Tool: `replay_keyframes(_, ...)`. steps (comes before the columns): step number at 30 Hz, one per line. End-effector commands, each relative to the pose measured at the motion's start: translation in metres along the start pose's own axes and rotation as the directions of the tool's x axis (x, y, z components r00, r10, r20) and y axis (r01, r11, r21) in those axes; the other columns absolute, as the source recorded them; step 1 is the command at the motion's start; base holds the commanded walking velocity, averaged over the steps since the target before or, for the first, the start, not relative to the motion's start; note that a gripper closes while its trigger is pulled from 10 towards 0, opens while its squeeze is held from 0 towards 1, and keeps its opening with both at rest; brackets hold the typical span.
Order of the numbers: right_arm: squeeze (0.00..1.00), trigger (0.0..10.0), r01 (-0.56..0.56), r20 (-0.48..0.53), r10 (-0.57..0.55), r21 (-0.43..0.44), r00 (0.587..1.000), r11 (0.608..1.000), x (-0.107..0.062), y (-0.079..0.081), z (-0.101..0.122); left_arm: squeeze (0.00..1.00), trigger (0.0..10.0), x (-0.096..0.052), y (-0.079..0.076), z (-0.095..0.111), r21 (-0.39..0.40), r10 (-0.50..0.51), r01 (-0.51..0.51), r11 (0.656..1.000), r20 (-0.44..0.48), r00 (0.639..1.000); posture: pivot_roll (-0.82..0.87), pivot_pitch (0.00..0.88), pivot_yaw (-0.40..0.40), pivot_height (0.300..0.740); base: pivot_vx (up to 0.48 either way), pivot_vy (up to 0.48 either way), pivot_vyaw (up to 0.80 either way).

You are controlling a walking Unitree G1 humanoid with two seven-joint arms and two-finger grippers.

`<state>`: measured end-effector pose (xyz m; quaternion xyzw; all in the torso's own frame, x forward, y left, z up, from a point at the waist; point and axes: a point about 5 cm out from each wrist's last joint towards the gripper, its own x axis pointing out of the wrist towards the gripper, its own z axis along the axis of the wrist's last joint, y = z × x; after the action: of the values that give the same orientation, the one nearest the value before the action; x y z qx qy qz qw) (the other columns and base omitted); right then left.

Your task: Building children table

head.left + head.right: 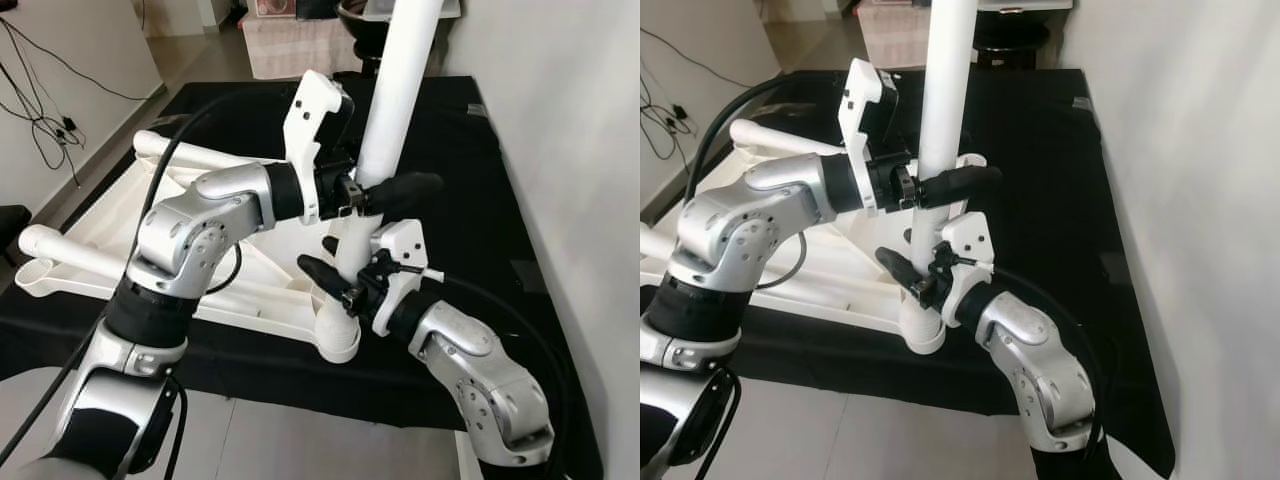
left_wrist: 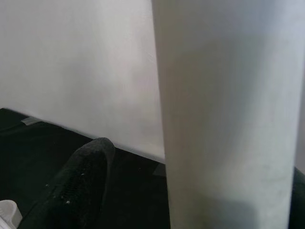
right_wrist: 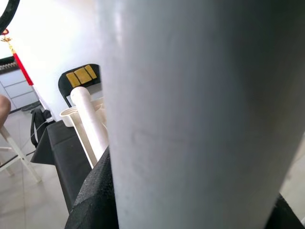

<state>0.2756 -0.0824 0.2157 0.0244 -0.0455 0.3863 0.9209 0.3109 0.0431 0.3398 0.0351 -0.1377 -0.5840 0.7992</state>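
Note:
The white tabletop (image 1: 262,292) lies upside down on a black cloth. A white table leg (image 1: 395,90) stands upright in the near corner socket (image 1: 338,342). My left gripper (image 1: 385,187) straddles the leg at mid height. In the left wrist view one finger (image 2: 81,181) stands off the leg (image 2: 228,114) with a gap, so this gripper is open. My right gripper (image 1: 345,275) is shut on the leg just above the socket. In the right wrist view its finger (image 3: 95,191) presses against the leg (image 3: 190,109). Two more legs (image 1: 190,155) (image 1: 70,250) lie flat on the tabletop.
A white wall (image 1: 580,150) runs close along the right side. The black cloth (image 1: 470,200) covers a low platform whose front edge is near my arms. Cables (image 1: 45,120) hang against the wall at the left. A black seat base (image 1: 362,25) stands behind.

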Motion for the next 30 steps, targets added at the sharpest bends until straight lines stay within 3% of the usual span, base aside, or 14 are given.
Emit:
replay_keyframes(1, 0.00, 10.0, -0.180, -0.019, 0.180, 0.009, 0.983, 0.984, 0.012, 0.033, -0.007, 0.00, 6.5, 0.015, -0.009, -0.005, 0.005, -0.041, 0.041, 0.999, -0.016, 0.999, 0.03, 0.147, 0.078, 0.740, 0.000, 0.000, 0.00)
replay_keyframes(2, 0.00, 10.0, -0.180, -0.014, 0.180, 0.001, 0.984, 0.984, 0.012, 0.032, -0.007, 0.00, 6.0, 0.015, -0.010, -0.003, 0.007, -0.040, 0.040, 0.999, -0.009, 0.999, 0.03, 0.147, 0.078, 0.740, 0.000, 0.000, 0.00)
replay_keyframes(3, 0.00, 10.0, -0.180, -0.007, 0.180, -0.010, 0.984, 0.984, 0.012, 0.032, -0.007, 0.00, 0.5, 0.014, -0.012, -0.001, 0.001, -0.037, 0.037, 0.999, 0.002, 0.999, 0.03, 0.141, 0.078, 0.740, 0.000, 0.000, 0.00)
replay_keyframes(7, 0.00, 10.0, -0.181, 0.000, 0.181, -0.024, 0.984, 0.983, 0.012, 0.031, -0.006, 0.00, 0.5, 0.012, -0.013, 0.002, -0.005, -0.035, 0.035, 0.999, 0.015, 0.999, 0.03, 0.141, 0.078, 0.740, 0.000, 0.000, 0.00)
replay_keyframes(8, 0.00, 10.0, -0.182, 0.005, 0.183, -0.049, 0.983, 0.982, 0.013, 0.029, -0.004, 0.00, 0.0, 0.009, -0.014, 0.006, -0.016, -0.036, 0.037, 0.999, 0.028, 0.999, 0.02, 0.132, 0.077, 0.740, 0.000, 0.000, 0.00)
replay_keyframes(11, 0.00, 10.0, -0.173, 0.013, 0.177, -0.153, 0.984, 0.973, 0.015, 0.022, 0.003, 0.00, 0.0, 0.003, -0.021, 0.024, -0.051, -0.043, 0.047, 0.998, 0.079, 0.996, 0.02, 0.119, 0.076, 0.740, 0.000, 0.000, 0.00)
replay_keyframes(16, 0.00, 10.0, -0.163, 0.017, 0.169, -0.195, 0.985, 0.967, 0.017, 0.018, 0.005, 0.00, 0.0, 0.003, -0.022, 0.031, -0.076, -0.041, 0.050, 0.996, 0.107, 0.993, 0.02, 0.111, 0.073, 0.740, 0.000, 0.000, 0.00)
replay_keyframes(18, 0.00, 10.0, -0.150, 0.024, 0.161, -0.250, 0.987, 0.957, 0.021, 0.013, 0.009, 0.00, 0.0, 0.001, -0.017, 0.033, -0.125, -0.028, 0.046, 0.991, 0.145, 0.989, 0.02, 0.102, 0.074, 0.740, 0.000, 0.000, 0.00)
replay_keyframes(20, 0.00, 10.0, -0.143, 0.027, 0.157, -0.277, 0.987, 0.950, 0.023, 0.011, 0.011, 0.00, 0.0, 0.000, -0.012, 0.031, -0.144, -0.016, 0.038, 0.989, 0.157, 0.988, 0.01, 0.100, 0.072, 0.740, 0.000, 0.000, 0.00)
replay_keyframes(24, 0.00, 10.0, -0.112, 0.035, 0.132, -0.343, 0.991, 0.933, 0.032, -0.001, 0.019, 0.00, 0.0, -0.001, 0.014, 0.000, -0.194, 0.028, 0.003, 0.981, 0.160, 0.987, 0.00, 0.089, 0.063, 0.740, 0.000, 0.000, 0.00)
replay_keyframes(27, 0.00, 10.0, -0.108, 0.038, 0.129, -0.348, 0.991, 0.931, 0.033, -0.003, 0.021, 0.00, 0.0, -0.003, 0.018, -0.004, -0.196, 0.033, -0.001, 0.981, 0.159, 0.987, 0.00, 0.087, 0.062, 0.740, 0.000, 0.000, 0.00)
replay_keyframes(30, 0.00, 10.0, -0.154, 0.055, 0.179, -0.300, 0.982, 0.941, 0.040, -0.006, 0.030, 0.00, 0.0, -0.018, 0.019, -0.001, -0.194, -0.020, 0.056, 0.979, 0.182, 0.983, -0.01, 0.085, 0.056, 0.740, 0.000, 0.000, 0.00)
